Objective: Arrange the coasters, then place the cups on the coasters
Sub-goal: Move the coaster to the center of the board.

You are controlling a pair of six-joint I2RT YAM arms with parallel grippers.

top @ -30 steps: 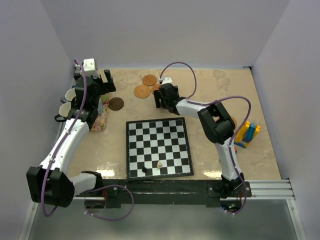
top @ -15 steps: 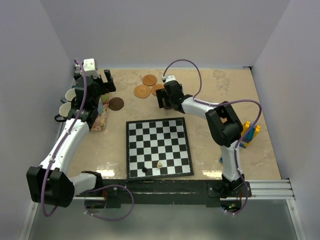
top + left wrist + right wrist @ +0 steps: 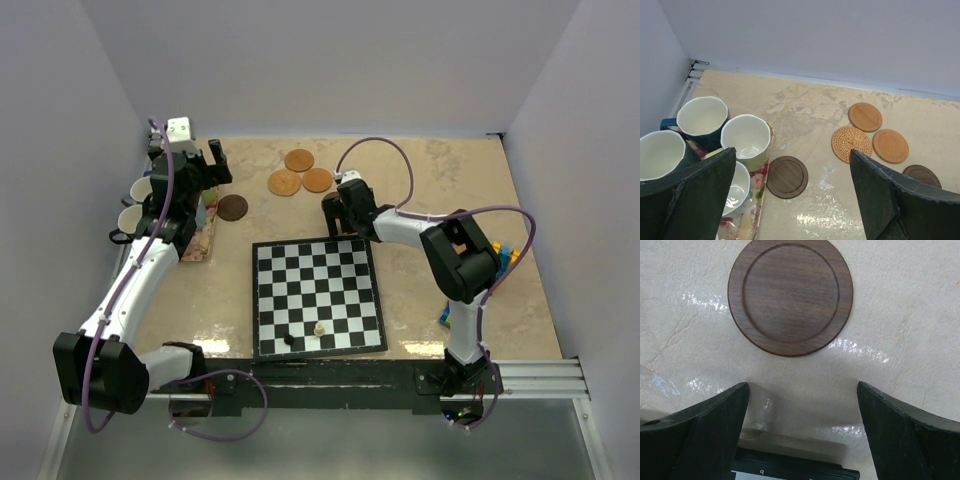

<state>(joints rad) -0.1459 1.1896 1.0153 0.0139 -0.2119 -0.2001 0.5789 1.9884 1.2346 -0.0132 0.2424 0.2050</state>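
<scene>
Three tan coasters (image 3: 299,160) (image 3: 285,182) (image 3: 317,180) lie grouped at the back of the table, one of them woven (image 3: 852,144). One dark brown coaster (image 3: 787,176) lies beside the floral mat. A second dark coaster (image 3: 790,295) lies flat just ahead of my right gripper (image 3: 801,390), which is open and holds nothing. Several cups (image 3: 701,117) (image 3: 745,137) stand crowded at the far left, on and around the mat. My left gripper (image 3: 792,152) hangs open above the mat's edge, apart from the cups. In the top view the right gripper (image 3: 335,212) hides the second dark coaster.
The chessboard (image 3: 317,295) fills the middle front, with two pieces near its front edge; its back edge (image 3: 795,467) sits right under my right gripper. The floral mat (image 3: 760,185) lies along the left wall. Coloured blocks (image 3: 497,262) stand at the right, partly behind the right arm.
My right gripper has drawn back from the coaster group toward the chessboard, with its jaws wide. The left arm has not moved.
</scene>
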